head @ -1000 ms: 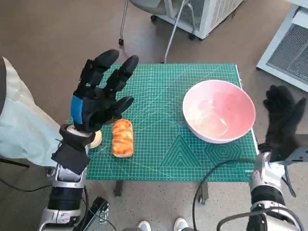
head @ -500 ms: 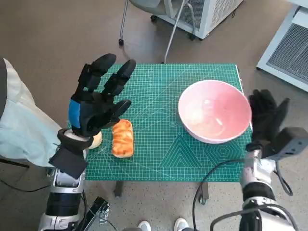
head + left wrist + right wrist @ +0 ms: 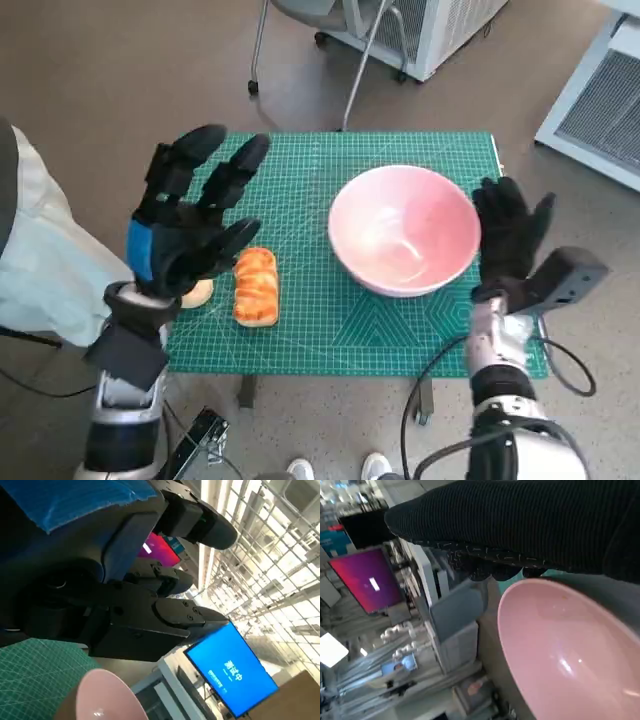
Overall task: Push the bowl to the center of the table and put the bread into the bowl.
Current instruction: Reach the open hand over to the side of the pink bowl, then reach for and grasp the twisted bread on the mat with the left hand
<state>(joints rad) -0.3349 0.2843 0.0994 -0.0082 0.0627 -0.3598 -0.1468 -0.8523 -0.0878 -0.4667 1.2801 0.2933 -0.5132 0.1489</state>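
Observation:
A pink bowl (image 3: 404, 228) stands upright on the green cutting mat (image 3: 340, 330), right of the middle; it also shows in the right wrist view (image 3: 570, 650) and its rim in the left wrist view (image 3: 102, 700). My gloved right hand (image 3: 507, 240) presses flat against the bowl's right side, fingers spread upward. A golden bread loaf (image 3: 255, 286) lies near the mat's front left. Raised above the mat's left part, my left hand (image 3: 185, 225) is open with fingers spread, holding nothing, just left of and above the bread.
A small pale round thing (image 3: 197, 293) lies left of the bread, partly hidden by my left wrist. Chair legs (image 3: 300, 60) and a white cabinet (image 3: 590, 90) stand beyond the table's far edge. A black cable (image 3: 440, 360) hangs off the front.
My right hand has moved left against the bowl, and the bowl has slid left toward the mat's middle. The left hand has drifted slightly left; the bread has not moved.

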